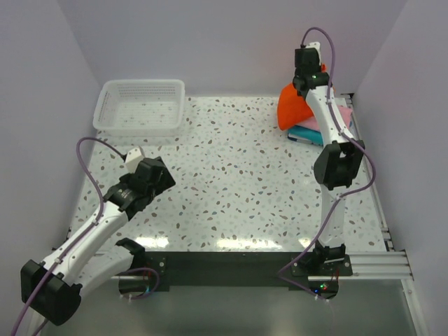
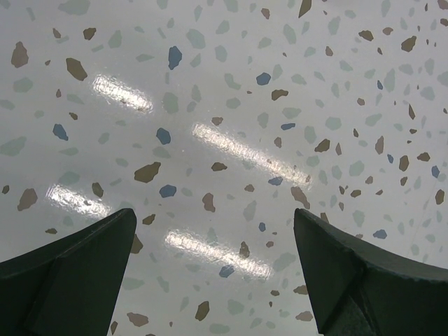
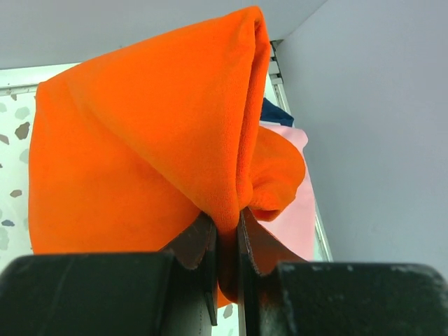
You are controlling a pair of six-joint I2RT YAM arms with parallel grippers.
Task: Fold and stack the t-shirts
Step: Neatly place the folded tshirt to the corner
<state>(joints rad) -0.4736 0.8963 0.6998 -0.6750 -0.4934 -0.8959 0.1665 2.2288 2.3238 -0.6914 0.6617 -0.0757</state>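
Orange-red t-shirt hanging bunched at the far right corner of the speckled terrazzo table, just over the pink t-shirt and teal t-shirt. White mesh basket far left. Folding well along, by the look of it; a stack already there.

Left wrist: left gripper spread wide above glossy tabletop.

Right wrist: right gripper pinching an orange fold, with pale walls close behind.

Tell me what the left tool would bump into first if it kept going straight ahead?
Probably just the shiny speckled white tabletop; nothing else shows ahead of the open left tool.
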